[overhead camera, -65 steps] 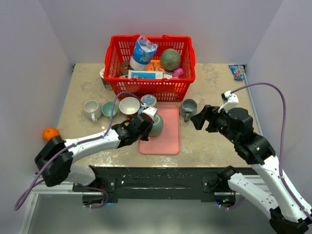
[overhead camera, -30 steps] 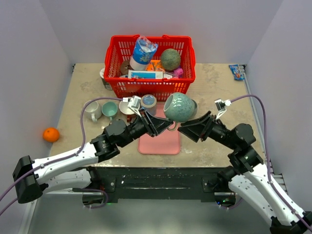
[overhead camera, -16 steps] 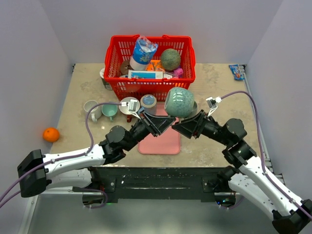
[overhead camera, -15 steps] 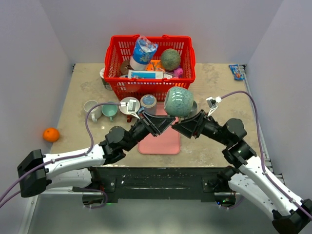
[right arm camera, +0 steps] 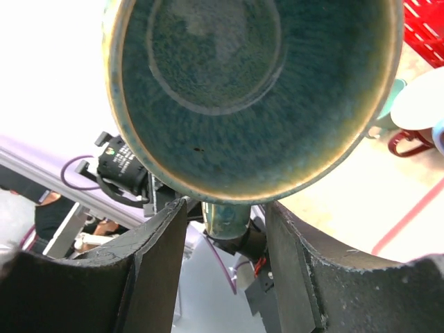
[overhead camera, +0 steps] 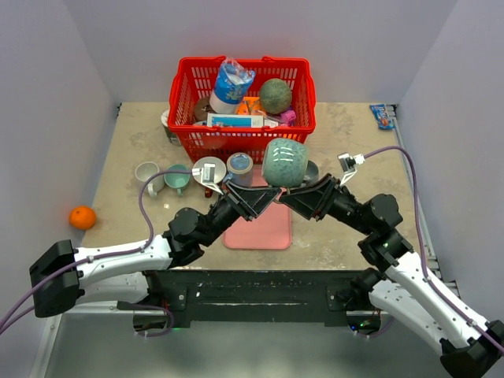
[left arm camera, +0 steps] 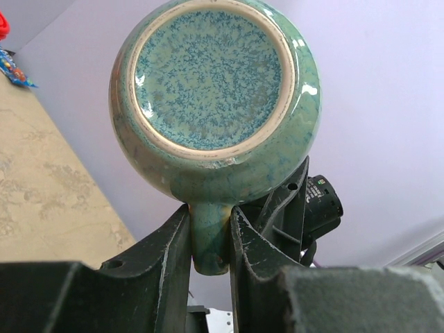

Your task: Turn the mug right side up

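Observation:
The speckled green mug [overhead camera: 284,162] hangs in the air above the pink tray [overhead camera: 264,228], lying sideways. My left gripper [overhead camera: 266,197] is shut on the mug's handle [left arm camera: 208,236]; the left wrist view faces the mug's base [left arm camera: 208,76]. My right gripper [overhead camera: 296,198] meets it from the right. The right wrist view looks into the mug's mouth [right arm camera: 250,90]. The handle [right arm camera: 225,216] sits between the right gripper [right arm camera: 225,232] jaws, which stand open with a gap on each side.
A red basket [overhead camera: 242,106] full of items stands at the back. Several mugs [overhead camera: 147,176] and a tin [overhead camera: 239,165] line up in front of it, with a grey mug [overhead camera: 313,168] behind the held one. An orange [overhead camera: 82,216] lies far left, a blue packet [overhead camera: 383,116] back right.
The left gripper lifted the mug off the tray and turned it sideways. The right gripper came in from the right, and its jaws have narrowed around the handle.

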`<state>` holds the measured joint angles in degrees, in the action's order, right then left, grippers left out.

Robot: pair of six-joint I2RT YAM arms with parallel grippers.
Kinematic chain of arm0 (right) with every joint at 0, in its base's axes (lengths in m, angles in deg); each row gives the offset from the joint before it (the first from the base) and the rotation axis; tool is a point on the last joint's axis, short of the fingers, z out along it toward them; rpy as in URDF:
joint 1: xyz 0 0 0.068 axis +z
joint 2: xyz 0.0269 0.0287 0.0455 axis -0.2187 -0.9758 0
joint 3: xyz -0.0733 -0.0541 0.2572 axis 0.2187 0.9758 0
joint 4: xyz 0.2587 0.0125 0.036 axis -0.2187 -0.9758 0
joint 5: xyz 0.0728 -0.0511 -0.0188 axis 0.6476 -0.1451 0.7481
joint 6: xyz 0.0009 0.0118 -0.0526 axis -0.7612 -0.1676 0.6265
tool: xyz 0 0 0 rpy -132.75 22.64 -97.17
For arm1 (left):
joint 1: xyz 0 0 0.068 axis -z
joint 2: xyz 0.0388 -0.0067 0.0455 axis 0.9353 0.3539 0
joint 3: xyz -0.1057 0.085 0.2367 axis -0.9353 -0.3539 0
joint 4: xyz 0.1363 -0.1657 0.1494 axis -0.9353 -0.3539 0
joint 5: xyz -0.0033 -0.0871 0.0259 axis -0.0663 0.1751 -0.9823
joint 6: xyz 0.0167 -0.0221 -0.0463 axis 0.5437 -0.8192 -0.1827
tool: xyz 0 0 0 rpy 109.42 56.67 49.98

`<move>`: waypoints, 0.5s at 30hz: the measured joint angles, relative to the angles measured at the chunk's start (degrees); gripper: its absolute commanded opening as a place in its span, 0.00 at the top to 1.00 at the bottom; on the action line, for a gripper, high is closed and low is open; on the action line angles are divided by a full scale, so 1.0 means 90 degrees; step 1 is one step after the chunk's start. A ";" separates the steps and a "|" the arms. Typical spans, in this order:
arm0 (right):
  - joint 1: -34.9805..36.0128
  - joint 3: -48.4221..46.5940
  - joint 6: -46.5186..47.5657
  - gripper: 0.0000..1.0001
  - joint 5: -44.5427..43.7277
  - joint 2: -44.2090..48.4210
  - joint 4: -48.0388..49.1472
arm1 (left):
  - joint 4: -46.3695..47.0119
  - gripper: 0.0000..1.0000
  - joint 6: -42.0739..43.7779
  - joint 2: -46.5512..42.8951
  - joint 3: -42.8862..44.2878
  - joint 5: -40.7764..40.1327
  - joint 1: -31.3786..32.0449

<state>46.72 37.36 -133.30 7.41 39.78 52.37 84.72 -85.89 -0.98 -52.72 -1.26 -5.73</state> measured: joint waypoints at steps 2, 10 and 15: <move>0.0007 0.0046 -0.0061 0.50 -0.0002 -0.0015 0.0153 | 0.0143 1.00 -0.0032 0.0058 -0.0029 0.0017 0.0010; 0.0046 0.0121 -0.0306 0.86 -0.0022 -0.0129 0.0452 | 0.0614 1.00 -0.0282 0.0372 -0.0075 0.0007 0.0056; 0.0061 0.0126 -0.0413 1.00 -0.0015 -0.0119 0.0682 | 0.0894 1.00 -0.0338 0.0408 -0.0112 0.0022 0.0087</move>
<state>47.26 38.50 -137.02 7.28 38.71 58.51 92.77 -88.93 2.69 -53.72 -1.07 -4.94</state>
